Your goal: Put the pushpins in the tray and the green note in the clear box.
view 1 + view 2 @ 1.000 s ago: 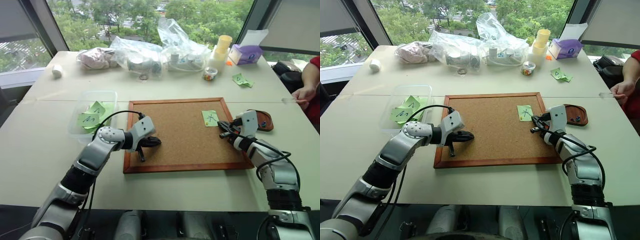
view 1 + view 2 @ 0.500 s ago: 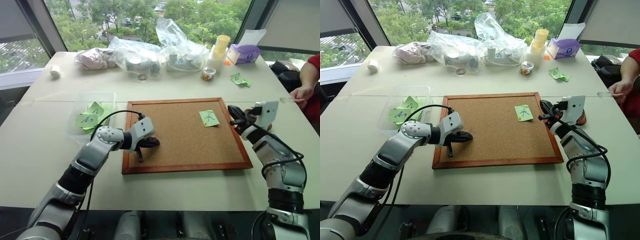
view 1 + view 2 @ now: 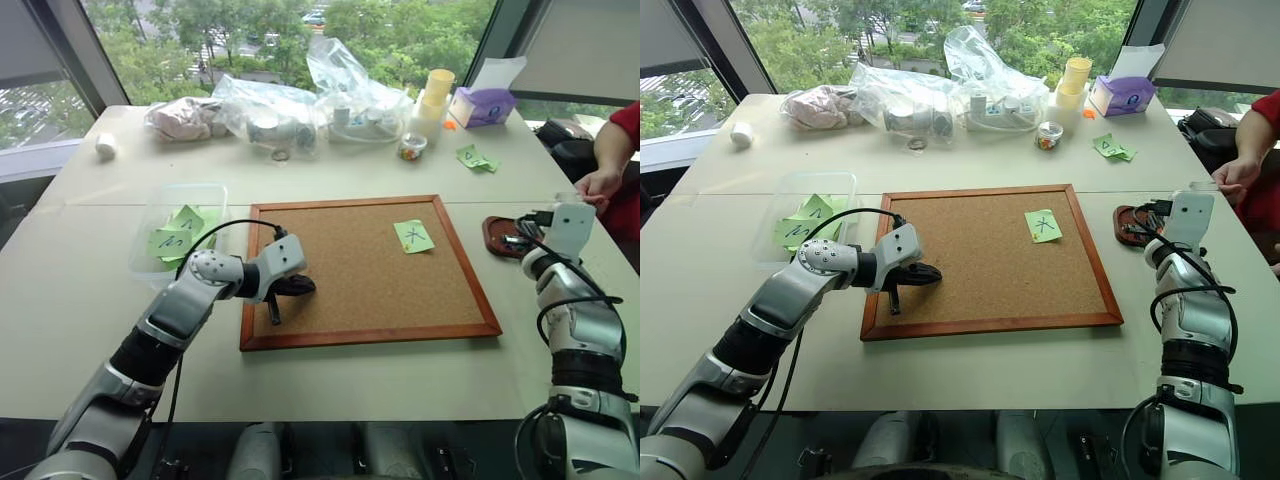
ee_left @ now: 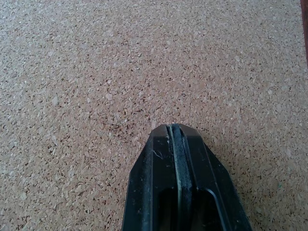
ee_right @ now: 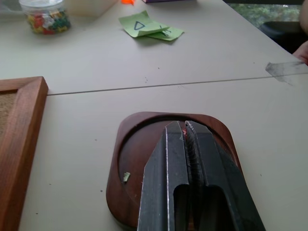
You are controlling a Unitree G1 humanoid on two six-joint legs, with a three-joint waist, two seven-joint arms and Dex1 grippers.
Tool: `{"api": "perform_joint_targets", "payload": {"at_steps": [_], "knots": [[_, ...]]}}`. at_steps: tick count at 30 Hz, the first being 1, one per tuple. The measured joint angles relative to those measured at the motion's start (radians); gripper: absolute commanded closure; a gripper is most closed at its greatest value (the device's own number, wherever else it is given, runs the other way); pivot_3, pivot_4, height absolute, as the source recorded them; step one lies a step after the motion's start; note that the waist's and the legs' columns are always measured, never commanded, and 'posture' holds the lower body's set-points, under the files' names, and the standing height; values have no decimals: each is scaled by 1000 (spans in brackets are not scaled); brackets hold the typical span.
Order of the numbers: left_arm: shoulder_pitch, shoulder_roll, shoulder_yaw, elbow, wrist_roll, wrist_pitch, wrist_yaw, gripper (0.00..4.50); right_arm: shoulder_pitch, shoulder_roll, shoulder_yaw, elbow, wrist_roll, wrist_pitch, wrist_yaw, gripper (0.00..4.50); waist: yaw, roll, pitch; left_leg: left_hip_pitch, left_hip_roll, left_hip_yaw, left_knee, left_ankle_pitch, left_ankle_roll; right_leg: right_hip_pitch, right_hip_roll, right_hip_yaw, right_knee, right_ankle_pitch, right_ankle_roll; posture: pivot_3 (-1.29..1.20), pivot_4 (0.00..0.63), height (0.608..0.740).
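the corkboard (image 3: 365,268) lies at table centre, wood-framed. the clear box (image 3: 176,238) sits just off its 9 o'clock edge and holds several green notes. the tray (image 5: 139,163) sits off the board's 3 o'clock edge, apart from the frame. the green note (image 3: 414,236) with the x mark rests on the board toward its 2 o'clock corner, not yet boxed.

the right gripper (image 5: 185,132) hangs over the tray, jaws clenched; a speck of red shows between the tips, probably a pushpin (image 5: 183,131). step in hand, as judged: delivering that pin to the tray. next move calls for parting the jaws over the tray floor.

the left gripper (image 4: 173,132) is clenched on nothing over bare cork at the board's 9 o'clock side. the note then needs lifting and carrying to the clear box.
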Motion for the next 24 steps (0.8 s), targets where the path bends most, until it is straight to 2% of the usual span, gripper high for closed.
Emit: {"api": "perform_joint_targets", "payload": {"at_steps": [4, 7, 14, 24], "knots": [[1, 0, 1, -1, 0, 0, 0, 4500, -36, -6, 16, 57, -18, -1, 5, 4454, -2, 0, 0, 1, 0, 0, 0, 0, 0, 1, 0, 0, 0, 0, 0, 0, 150, 735], [3, 0, 1, -4, 0, 0, 2, 4500, -47, -6, 16, 86, -19, -1, 5, 3664, -6, 0, 0, 1, 0, 0, 0, 0, 0, 1, 0, 0, 0, 0, 0, 0, 150, 735], [11, -1, 2, -6, 0, 1, 7, 4500, -49, -6, 11, 106, -16, -1, 6, 56, -11, 0, 0, 2, 0, 0, 0, 0, 0, 3, 0, 0, 0, 0, 0, 0, 150, 735], [11, -5, 1, 3, 0, 1, 13, 4500, -49, -3, -44, 103, 54, 26, 13, 56, -12, 0, 0, 8, 0, 0, -1, 0, 0, 8, 0, 0, -1, 0, 0, 0, 150, 735]]}}
